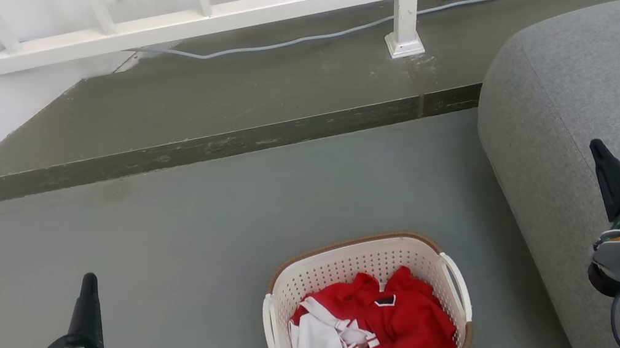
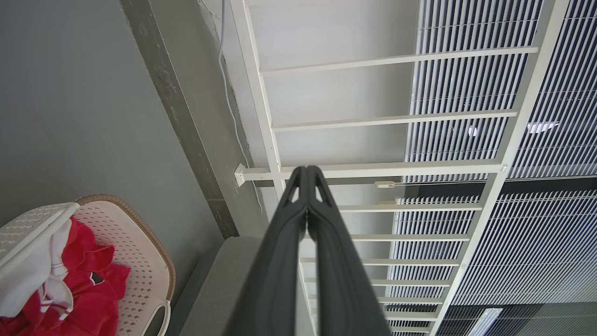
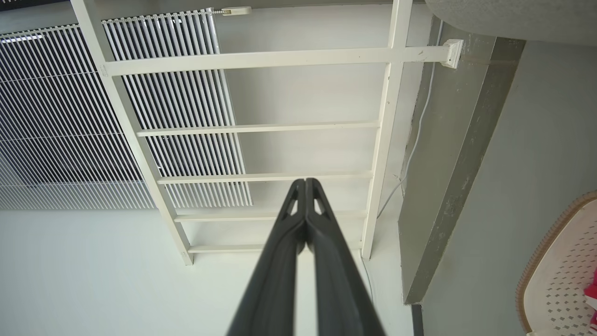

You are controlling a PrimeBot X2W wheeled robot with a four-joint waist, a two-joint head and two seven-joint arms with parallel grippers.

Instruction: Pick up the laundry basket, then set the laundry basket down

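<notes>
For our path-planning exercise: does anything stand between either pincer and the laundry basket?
Nothing visible does. The laundry basket sits on grey floor between the left pincer and right pincer, both shut and empty. The grey sofa lies close by the basket's right handle, so that side's approach looks tighter.

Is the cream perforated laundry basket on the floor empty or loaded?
Loaded: the cream perforated plastic laundry basket holds crumpled red and white clothes, heaped inside below its brown rim.
</notes>
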